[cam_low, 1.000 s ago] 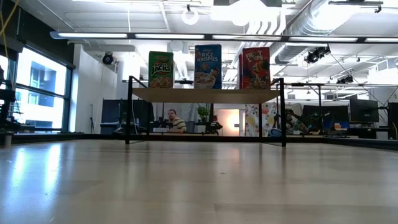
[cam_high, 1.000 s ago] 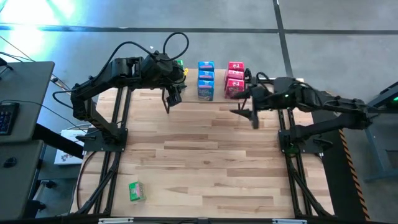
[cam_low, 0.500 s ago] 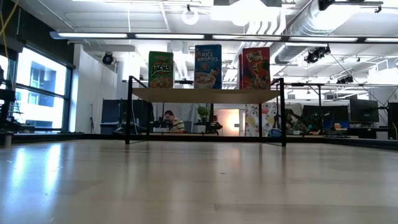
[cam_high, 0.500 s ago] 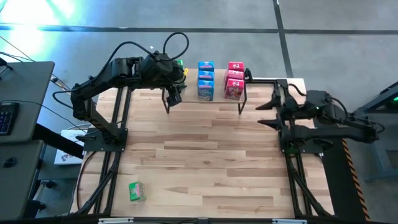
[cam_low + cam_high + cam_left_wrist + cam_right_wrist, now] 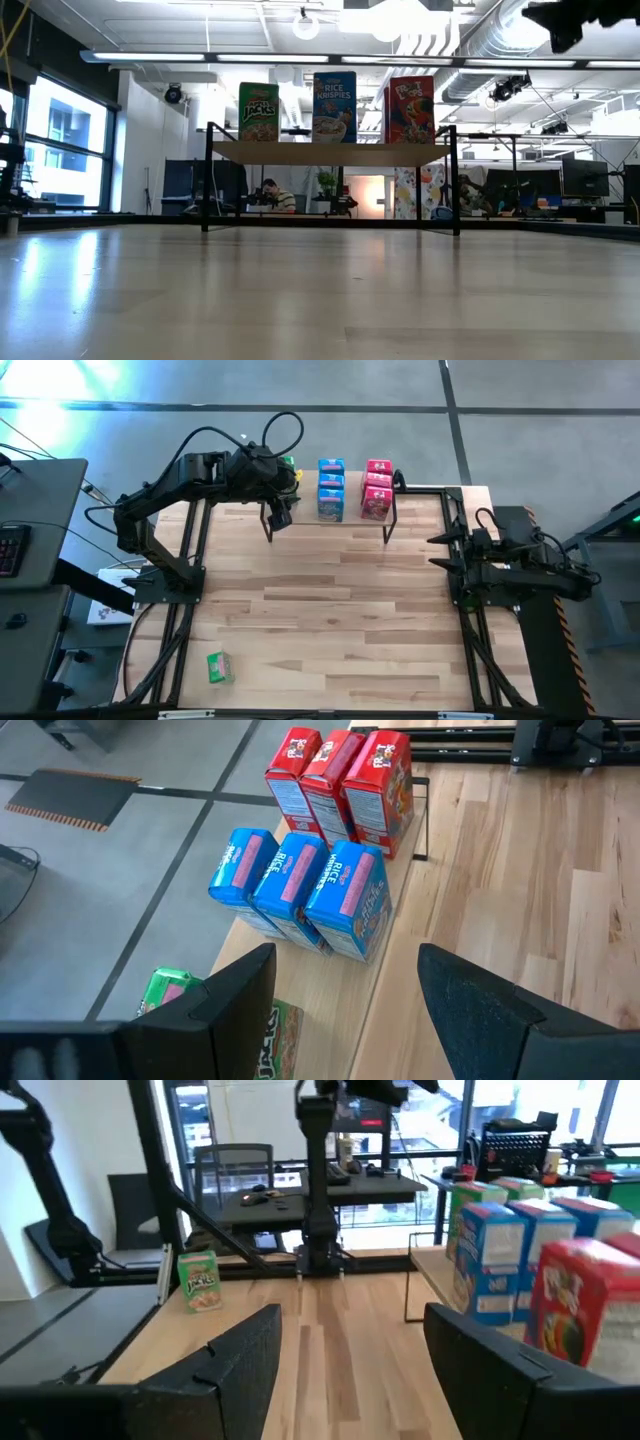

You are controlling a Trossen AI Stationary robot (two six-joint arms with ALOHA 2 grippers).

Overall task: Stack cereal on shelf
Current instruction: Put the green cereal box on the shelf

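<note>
Swinging back from the shelf (image 5: 330, 510), the right gripper (image 5: 441, 550) now sits at the tabletop's (image 5: 330, 620) right edge, fingers wide and empty. Red boxes (image 5: 377, 488) and blue boxes (image 5: 331, 488) stand complete on the shelf. One green box (image 5: 219, 667) still lies near the tabletop's front-left corner. Left gripper (image 5: 272, 518) hovers by the shelf's left end, fingers apart, empty.

Dark jointed arms (image 5: 165, 490), looping black cables (image 5: 283, 428)
</note>
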